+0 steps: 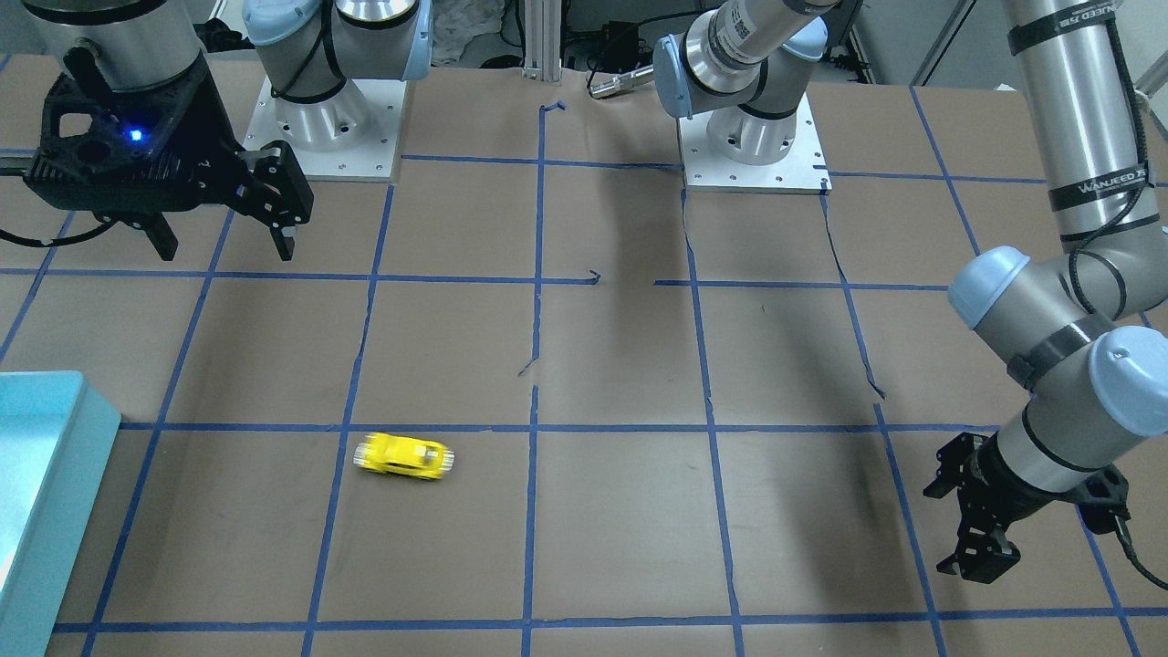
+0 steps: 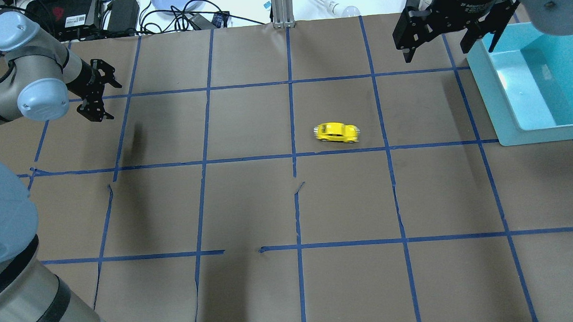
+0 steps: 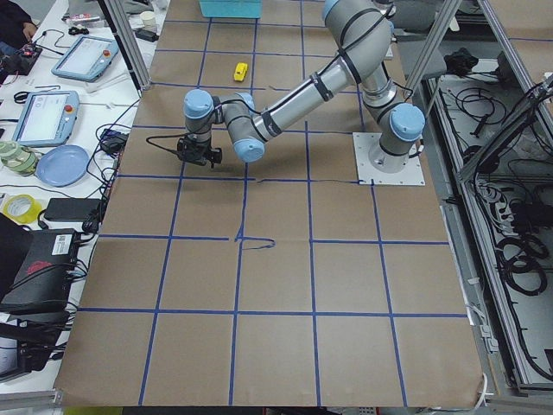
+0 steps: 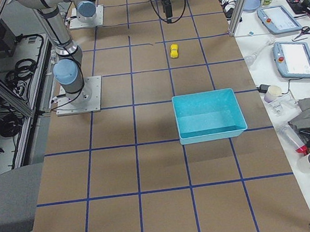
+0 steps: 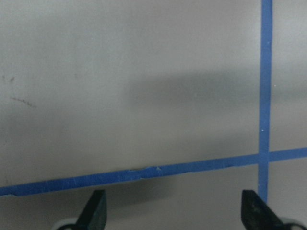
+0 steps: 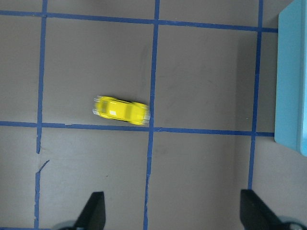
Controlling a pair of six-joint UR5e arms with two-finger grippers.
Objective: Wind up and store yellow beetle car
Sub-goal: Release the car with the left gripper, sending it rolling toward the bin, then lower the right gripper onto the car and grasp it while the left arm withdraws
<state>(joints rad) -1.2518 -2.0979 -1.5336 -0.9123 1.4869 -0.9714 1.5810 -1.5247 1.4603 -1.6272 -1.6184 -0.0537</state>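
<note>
Left gripper (image 2: 109,99): I saw its 2 fingers spread wide, holding nothing, low over the table (image 2: 250,205).
Yellow beetle car (image 2: 337,132): blurred, on its wheels mid-table, just beside a blue tape line (image 2: 343,152).
Right gripper (image 2: 436,54): fingers apart, empty, raised beside the teal bin (image 2: 499,125).
Room: the car sat well apart from both grippers and the bin.

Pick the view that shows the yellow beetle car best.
Right wrist-mounted view: the yellow beetle car appears largest there, unobstructed, slightly blurred. Overhead and front-facing views show it smaller, also blurred; both side views show a tiny yellow shape; the left wrist view misses it.
</note>
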